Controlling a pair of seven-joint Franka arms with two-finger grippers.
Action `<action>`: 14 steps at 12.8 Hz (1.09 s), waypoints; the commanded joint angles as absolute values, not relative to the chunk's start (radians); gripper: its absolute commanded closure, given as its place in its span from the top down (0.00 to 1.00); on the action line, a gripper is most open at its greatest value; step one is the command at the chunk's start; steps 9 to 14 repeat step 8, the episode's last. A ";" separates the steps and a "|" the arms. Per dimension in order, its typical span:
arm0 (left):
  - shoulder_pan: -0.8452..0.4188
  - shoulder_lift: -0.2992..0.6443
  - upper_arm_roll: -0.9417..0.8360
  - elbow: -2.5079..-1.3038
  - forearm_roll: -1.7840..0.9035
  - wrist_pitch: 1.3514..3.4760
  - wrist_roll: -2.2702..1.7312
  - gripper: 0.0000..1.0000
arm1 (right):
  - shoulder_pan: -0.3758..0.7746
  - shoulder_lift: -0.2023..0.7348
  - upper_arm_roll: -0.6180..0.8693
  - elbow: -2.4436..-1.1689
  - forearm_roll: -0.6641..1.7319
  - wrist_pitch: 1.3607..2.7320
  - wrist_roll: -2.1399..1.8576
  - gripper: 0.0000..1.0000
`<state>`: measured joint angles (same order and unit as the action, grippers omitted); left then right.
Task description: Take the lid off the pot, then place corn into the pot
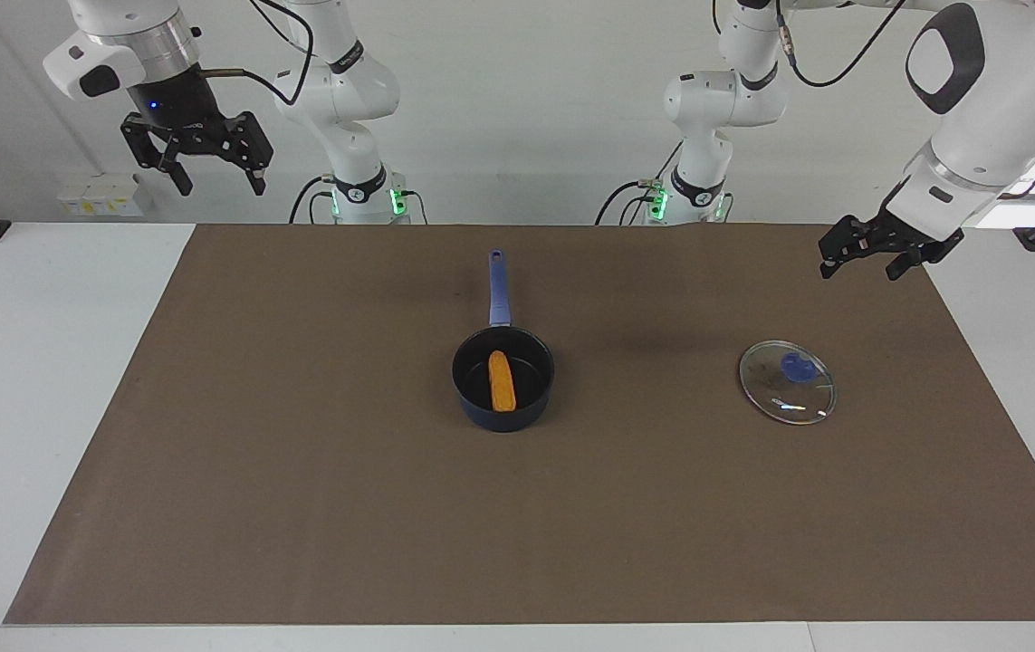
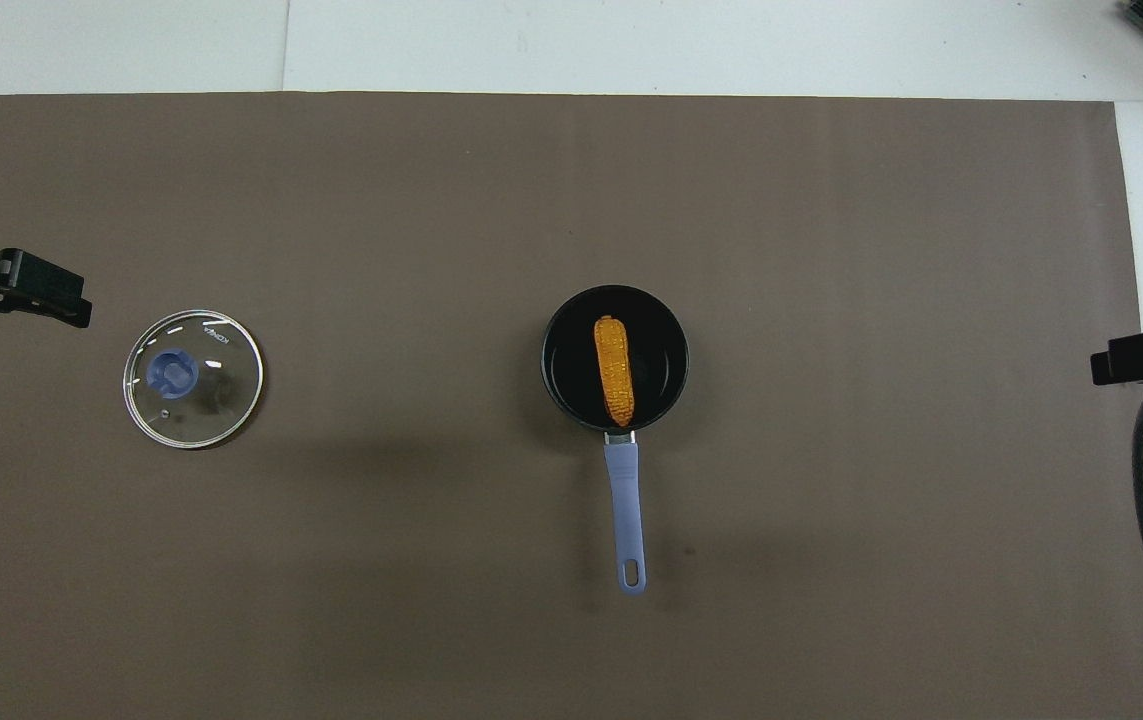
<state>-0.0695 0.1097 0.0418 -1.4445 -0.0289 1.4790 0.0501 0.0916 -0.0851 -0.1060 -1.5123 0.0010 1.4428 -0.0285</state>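
Left claw [image 1: 861, 261] and right claw [image 1: 214, 170] hang raised, fingers spread.

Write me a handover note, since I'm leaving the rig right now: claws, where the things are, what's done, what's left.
Left claw: open, empty, raised over the brown mat's edge at the left arm's end.
Right claw: open, empty, raised high at the right arm's end.
Pot: mid-mat, handle pointing toward the robots, uncovered.
Corn: lying inside the pot.
Lid: flat on the mat toward the left arm's end, apart from the pot.
Done: lid off, corn in the pot.
Left: nothing visible.
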 commanded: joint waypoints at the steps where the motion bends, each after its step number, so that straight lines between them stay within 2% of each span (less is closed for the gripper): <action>1: -0.067 0.080 0.040 -1.462 -0.020 1.485 0.043 1.00 | 0.092 -0.117 -0.104 -1.568 -0.018 1.497 -0.064 1.00; 14: -0.066 0.078 0.041 -1.465 -0.021 1.483 0.046 1.00 | 0.092 -0.118 -0.104 -1.569 -0.014 1.494 -0.057 1.00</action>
